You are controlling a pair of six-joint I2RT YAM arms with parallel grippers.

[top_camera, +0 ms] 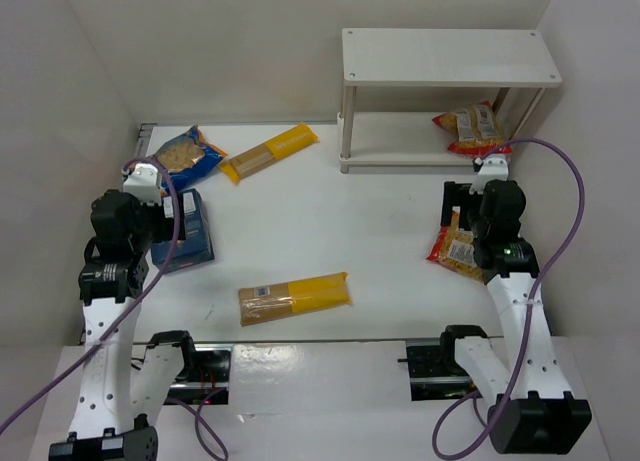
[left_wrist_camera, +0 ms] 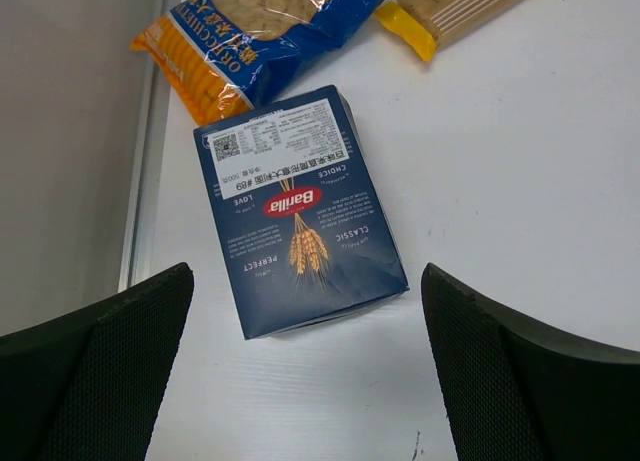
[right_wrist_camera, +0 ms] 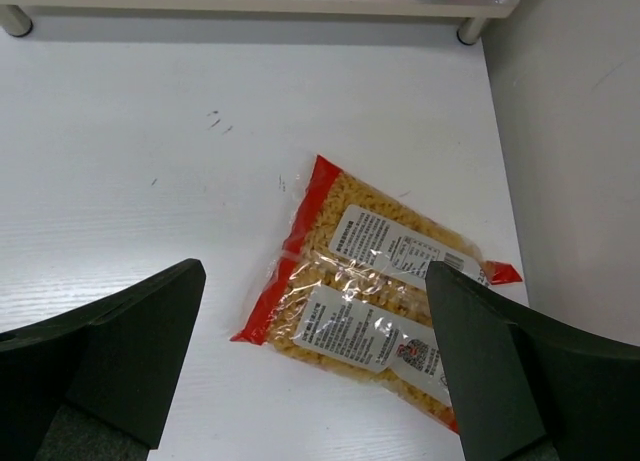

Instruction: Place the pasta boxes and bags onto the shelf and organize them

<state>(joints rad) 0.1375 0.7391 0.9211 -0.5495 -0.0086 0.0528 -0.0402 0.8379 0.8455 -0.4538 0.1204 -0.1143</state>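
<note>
Red-edged clear bag of short pasta (right_wrist_camera: pixel 375 291) lies flat on the surface (right_wrist_camera: pixel 150 131) directly below your right claw (right_wrist_camera: pixel 315 271), which is wide open and empty, the bag's long axis slanted across the gap, with the shelf (right_wrist_camera: pixel 250 3) just beyond.

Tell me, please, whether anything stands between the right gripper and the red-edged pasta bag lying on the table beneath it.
Nothing visible does. The right gripper is open above the red-edged bag, which lies flat on the white table with no other pack on or against it.
</note>
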